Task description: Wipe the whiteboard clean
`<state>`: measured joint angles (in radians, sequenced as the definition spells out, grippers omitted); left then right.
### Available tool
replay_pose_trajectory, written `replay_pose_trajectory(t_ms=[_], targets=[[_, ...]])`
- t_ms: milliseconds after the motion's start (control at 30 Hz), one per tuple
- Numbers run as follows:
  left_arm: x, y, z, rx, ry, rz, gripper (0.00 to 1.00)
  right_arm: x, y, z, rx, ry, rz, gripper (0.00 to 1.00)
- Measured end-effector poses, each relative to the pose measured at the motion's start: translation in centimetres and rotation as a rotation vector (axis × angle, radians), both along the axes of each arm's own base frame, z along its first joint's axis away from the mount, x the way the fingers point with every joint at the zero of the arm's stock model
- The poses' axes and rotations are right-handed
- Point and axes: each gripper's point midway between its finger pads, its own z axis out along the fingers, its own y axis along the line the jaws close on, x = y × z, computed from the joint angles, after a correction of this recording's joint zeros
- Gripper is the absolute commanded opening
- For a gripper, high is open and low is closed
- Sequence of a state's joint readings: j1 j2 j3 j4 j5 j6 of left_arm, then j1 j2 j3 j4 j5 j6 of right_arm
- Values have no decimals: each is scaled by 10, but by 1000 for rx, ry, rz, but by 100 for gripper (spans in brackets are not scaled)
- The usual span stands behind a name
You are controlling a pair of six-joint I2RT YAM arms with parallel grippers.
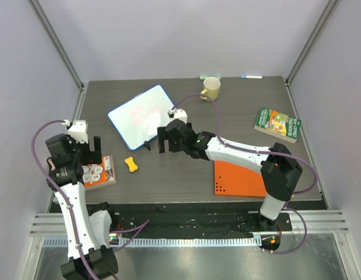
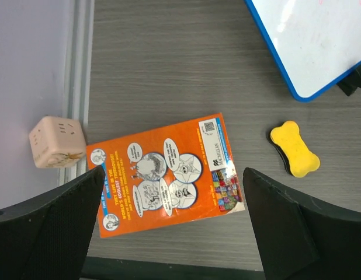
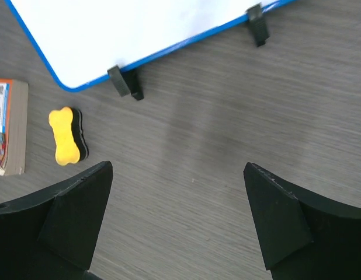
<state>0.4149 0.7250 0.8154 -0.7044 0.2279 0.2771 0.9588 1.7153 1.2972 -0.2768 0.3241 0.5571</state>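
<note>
Hovering beside the red-marked whiteboard (image 1: 142, 115), laid toward the back left of the table (image 1: 239, 125), the right gripper (image 1: 166, 143) is held open and empty, as is the left gripper (image 1: 93, 150). The yellow eraser (image 1: 131, 165) probably must be grasped next.

The whiteboard (image 1: 142, 115), white with a thin blue rim, rounded corners and faint red marks, lies turned diagonally on the back-left part of the table (image 1: 245, 111), 2 black clips on its near edge.
</note>
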Motion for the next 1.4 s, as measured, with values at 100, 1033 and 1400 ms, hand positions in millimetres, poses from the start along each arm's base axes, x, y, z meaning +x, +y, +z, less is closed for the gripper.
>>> replay_pose_trajectory(t_ms=[100,1033,1400], targets=[[0,0,-1,-37,68,5,100,-8,10,-17,-2,35,35,99],[31,-26,5,-581,340,-93,100,-43,129,-91,-255,-42,253,79],[18,-34,-4,-577,353,-114,100,-45,170,-67,-141,-52,341,72]])
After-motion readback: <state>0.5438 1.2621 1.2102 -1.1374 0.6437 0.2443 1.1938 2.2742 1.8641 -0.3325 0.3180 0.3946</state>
